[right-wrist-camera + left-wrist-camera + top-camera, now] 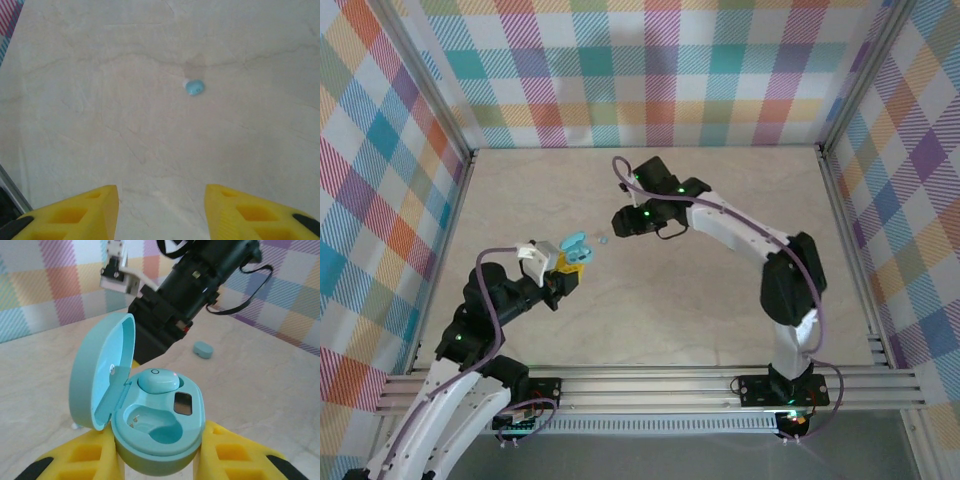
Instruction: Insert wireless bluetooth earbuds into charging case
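The light-blue oval charging case gapes open, one earbud seated.

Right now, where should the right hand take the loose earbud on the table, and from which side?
Across its short rounded body, coming straight down from above. The earbud lies low and alone on the table, so likely only a top-down pinch fits; the right hand looks open and empty.

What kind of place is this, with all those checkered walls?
Probably a robot testing booth, not a home or shop: colourful plaid-patterned walls box in a beige marble-look tabletop, edged by silver aluminium frame rails.
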Available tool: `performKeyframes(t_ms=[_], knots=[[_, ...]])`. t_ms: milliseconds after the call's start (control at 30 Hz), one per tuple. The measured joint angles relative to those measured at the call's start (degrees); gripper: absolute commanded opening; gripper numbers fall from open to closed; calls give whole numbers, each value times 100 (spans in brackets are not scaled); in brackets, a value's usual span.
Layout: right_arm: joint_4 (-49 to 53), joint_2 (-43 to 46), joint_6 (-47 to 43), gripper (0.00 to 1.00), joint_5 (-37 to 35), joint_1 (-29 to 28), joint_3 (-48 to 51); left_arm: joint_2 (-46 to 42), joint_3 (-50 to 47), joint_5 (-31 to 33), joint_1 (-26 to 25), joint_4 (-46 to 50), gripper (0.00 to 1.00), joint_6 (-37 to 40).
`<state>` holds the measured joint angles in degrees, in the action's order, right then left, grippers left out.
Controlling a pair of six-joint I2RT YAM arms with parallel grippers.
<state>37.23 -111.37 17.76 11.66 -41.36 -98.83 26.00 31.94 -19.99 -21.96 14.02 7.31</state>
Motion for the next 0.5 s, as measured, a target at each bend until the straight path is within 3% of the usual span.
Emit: performKeyframes(t_ms=[233, 500], knots=[[450, -1716, 337, 45, 402, -37, -1886, -610, 0, 660, 0, 651, 0, -63], [1075, -3101, 164, 37, -42, -356, -3368, -647, -2, 767, 0, 960, 0, -352]])
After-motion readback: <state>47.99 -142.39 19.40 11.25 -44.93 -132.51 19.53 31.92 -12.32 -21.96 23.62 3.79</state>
